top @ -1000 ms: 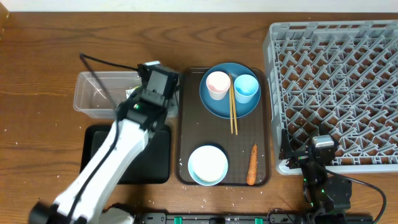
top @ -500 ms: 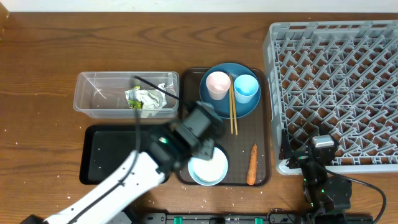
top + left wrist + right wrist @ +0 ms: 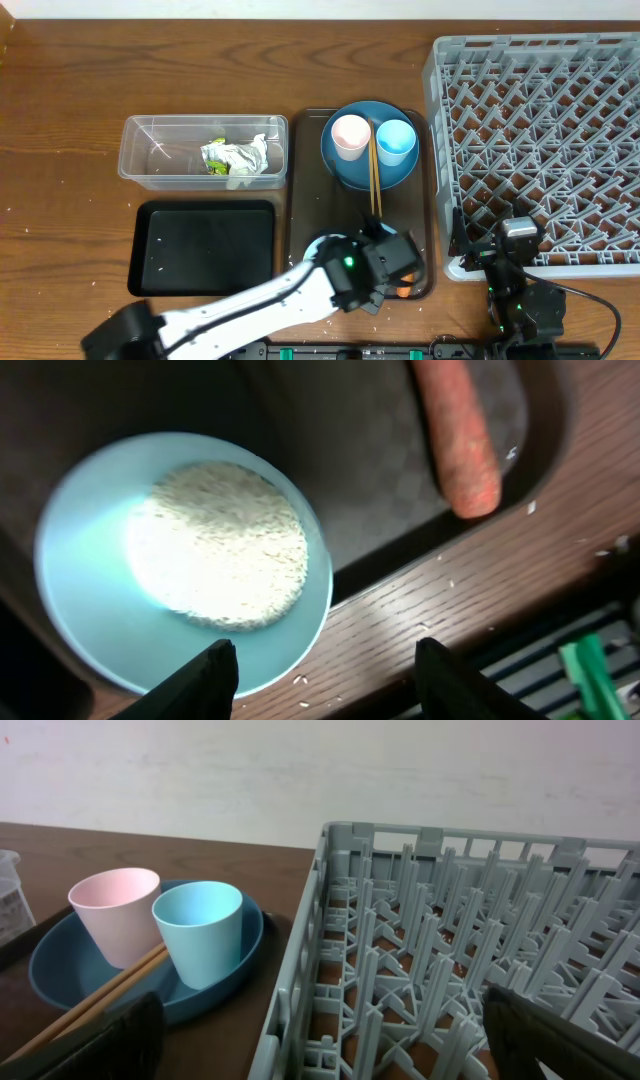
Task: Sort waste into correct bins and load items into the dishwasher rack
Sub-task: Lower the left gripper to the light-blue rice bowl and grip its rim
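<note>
Left hand (image 3: 325,660) half open, empty, above light-blue bowl (image 3: 80,620); carrot (image 3: 455,435) to its right. Probably carrot next: centre hand across its middle before closing.

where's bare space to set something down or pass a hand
The black tray is bare, bordered by the clear tub behind and the brown tray to its right. Open wood of the table runs behind the tub. Crowded: the brown tray, with plate, cups, chopsticks, bowl and carrot, the left arm over its near end.
</note>
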